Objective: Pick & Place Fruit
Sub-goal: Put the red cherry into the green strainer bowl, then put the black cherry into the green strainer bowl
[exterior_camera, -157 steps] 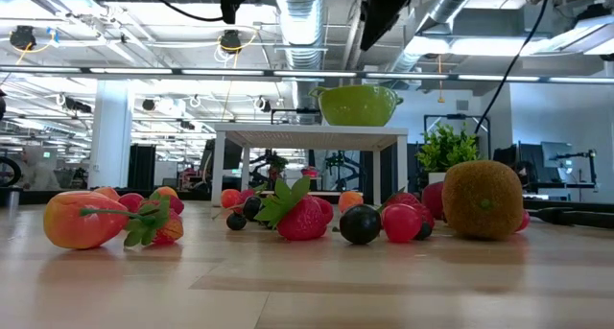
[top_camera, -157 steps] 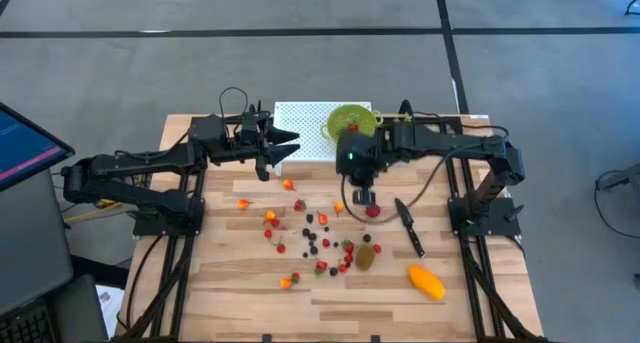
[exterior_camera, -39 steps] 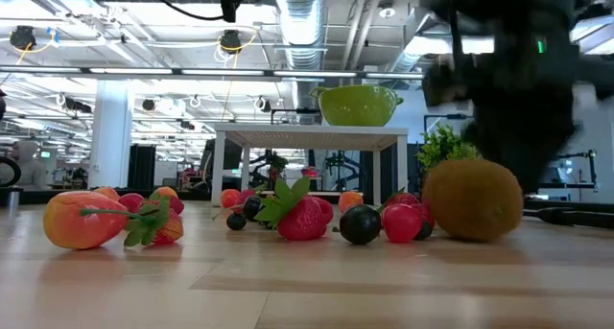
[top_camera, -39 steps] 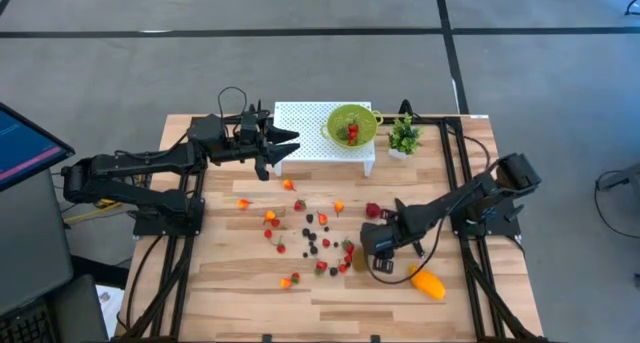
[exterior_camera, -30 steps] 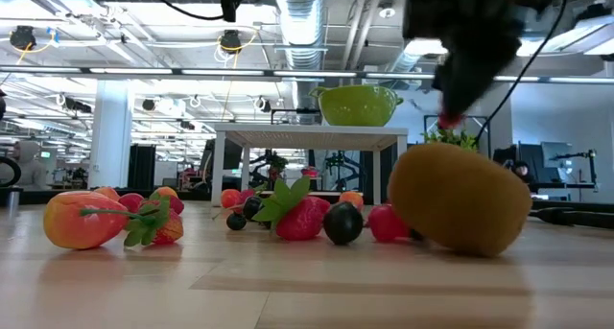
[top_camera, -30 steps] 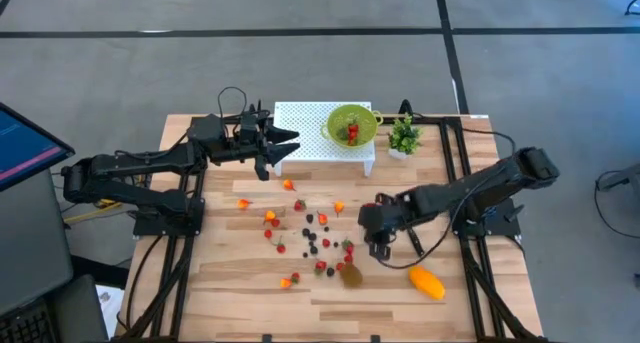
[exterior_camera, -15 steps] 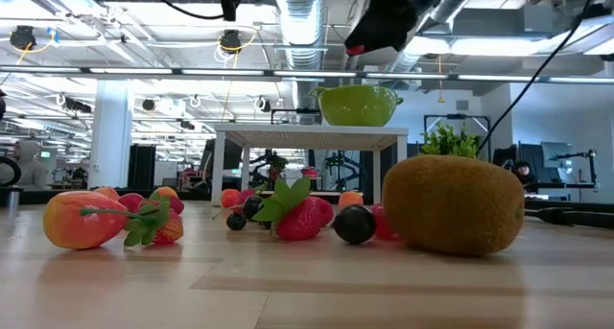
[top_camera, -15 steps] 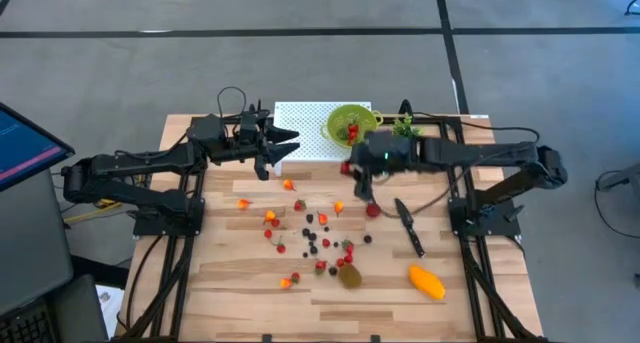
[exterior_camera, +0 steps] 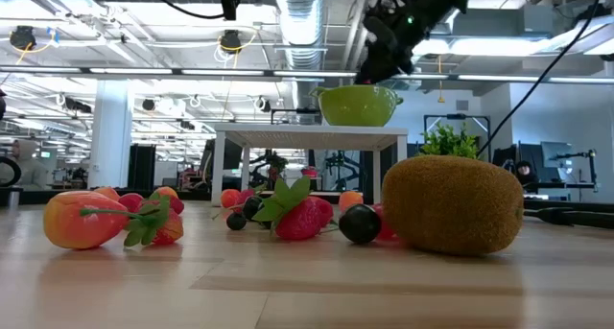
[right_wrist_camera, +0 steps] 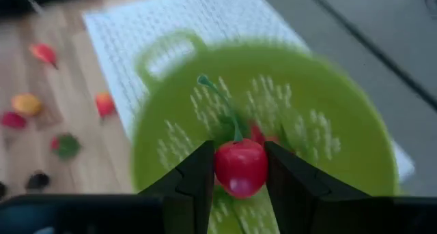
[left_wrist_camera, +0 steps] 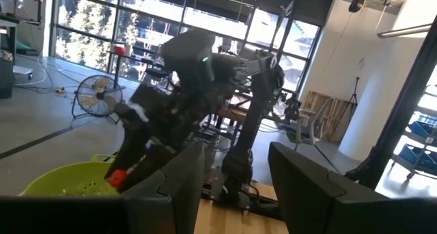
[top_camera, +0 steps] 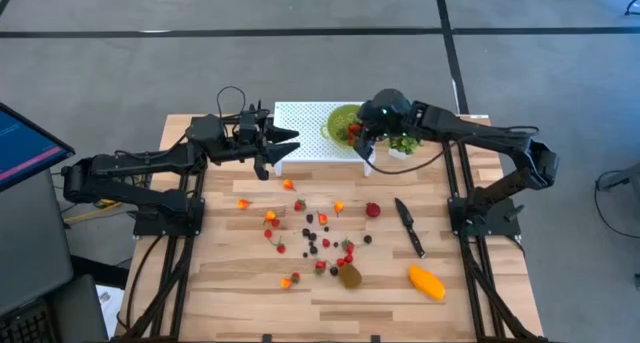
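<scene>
Right gripper is carrying a cherry, pinched between part-closed fingers, over the green colander on the white stand. Left gripper is idling half open beside it. Kiwi, mango, berries are lying on wood table; workshop behind.

Wooden table: scattered fruit, knife, white stand.

Open wood along the table's near edge, fruit scatter mid-table, knife right, white stand at rear.
</scene>
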Tool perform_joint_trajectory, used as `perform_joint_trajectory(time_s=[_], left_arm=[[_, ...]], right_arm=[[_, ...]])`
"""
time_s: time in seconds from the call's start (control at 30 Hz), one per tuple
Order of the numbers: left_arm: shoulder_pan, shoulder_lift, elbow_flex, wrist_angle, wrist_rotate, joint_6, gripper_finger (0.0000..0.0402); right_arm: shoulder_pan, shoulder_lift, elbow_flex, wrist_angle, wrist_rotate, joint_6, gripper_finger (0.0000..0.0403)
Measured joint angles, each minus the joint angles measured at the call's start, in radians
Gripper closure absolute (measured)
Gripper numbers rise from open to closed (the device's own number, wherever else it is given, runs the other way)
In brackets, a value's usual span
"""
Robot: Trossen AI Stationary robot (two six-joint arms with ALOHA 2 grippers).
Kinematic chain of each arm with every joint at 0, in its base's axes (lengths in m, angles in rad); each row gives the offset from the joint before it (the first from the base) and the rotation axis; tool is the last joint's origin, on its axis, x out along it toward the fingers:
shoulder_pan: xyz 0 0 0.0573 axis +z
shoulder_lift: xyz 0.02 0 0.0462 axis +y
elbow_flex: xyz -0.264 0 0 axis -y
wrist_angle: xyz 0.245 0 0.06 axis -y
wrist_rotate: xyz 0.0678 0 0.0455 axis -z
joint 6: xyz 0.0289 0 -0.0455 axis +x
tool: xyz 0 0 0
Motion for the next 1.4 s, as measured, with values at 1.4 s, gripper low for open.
perform_joint_trajectory(time_s=[1.4], left_arm=[[0.0,0.0,0.0,0.005,0.0,0.0,0.0243]], right_arm=[[0.047,0.0,0.155,-0.019,0.0,0.029,0.0184]])
